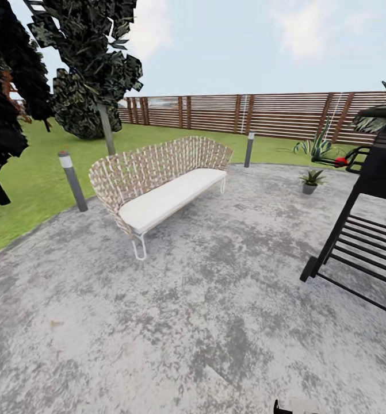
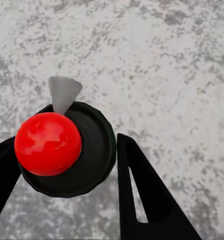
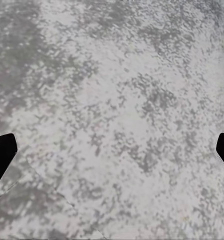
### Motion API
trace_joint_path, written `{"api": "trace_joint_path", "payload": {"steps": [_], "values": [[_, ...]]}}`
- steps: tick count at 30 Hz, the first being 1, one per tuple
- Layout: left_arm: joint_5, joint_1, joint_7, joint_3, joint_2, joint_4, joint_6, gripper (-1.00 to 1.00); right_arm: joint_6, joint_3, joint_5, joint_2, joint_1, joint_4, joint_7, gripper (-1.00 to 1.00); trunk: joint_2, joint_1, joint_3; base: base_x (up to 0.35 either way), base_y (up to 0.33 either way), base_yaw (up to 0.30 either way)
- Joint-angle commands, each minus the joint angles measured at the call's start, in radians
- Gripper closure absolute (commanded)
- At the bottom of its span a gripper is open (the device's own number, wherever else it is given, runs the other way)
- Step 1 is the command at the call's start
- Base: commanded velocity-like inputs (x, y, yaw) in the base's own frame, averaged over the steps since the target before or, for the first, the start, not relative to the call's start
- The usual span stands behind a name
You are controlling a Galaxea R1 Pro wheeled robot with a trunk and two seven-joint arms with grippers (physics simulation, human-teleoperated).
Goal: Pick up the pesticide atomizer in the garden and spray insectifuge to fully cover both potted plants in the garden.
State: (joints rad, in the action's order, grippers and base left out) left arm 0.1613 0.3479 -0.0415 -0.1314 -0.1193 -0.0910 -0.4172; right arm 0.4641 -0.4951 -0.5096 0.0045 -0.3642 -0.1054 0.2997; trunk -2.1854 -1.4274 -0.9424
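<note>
Atomizer (image 2: pixel 66 150) is sitting gripped in our left hand (image 2: pixel 71 175), nozzle forward; right hand (image 3: pixel 112 155) is hanging open; the plant (image 1: pixel 312 181) is lying ahead-right.

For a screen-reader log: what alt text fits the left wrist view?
The left hand grips the pesticide atomizer, seen from above: red round top, dark body, grey nozzle. Beneath lies the mottled grey paved patio.
</note>
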Motion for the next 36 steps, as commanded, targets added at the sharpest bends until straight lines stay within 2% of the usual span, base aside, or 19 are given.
{"api": "trace_joint_path", "payload": {"steps": [1,17,25,36], "values": [[0.010,0.000,-0.004,-0.007,0.000,0.001,-0.003,1.00,0.001,-0.006,-0.011,0.001,-0.001,0.001,0.005,-1.00,0.000,0.000,-0.001,0.338,0.003,-0.300],[0.010,0.000,-0.006,-0.006,-0.002,0.001,-0.001,1.00,0.001,-0.005,-0.013,0.003,-0.001,0.013,0.005,-1.00,0.000,0.000,-0.001,0.338,0.000,-0.284],[0.010,0.000,-0.005,-0.005,-0.002,0.001,-0.002,1.00,0.002,-0.005,-0.016,0.000,-0.001,0.015,0.000,-1.00,0.000,0.000,-0.001,0.338,0.014,-0.024],[0.010,0.000,-0.005,-0.006,-0.002,0.001,-0.002,1.00,0.001,-0.007,-0.011,-0.007,-0.001,0.011,0.005,-1.00,0.000,0.000,-0.001,0.338,0.131,0.000]]}}
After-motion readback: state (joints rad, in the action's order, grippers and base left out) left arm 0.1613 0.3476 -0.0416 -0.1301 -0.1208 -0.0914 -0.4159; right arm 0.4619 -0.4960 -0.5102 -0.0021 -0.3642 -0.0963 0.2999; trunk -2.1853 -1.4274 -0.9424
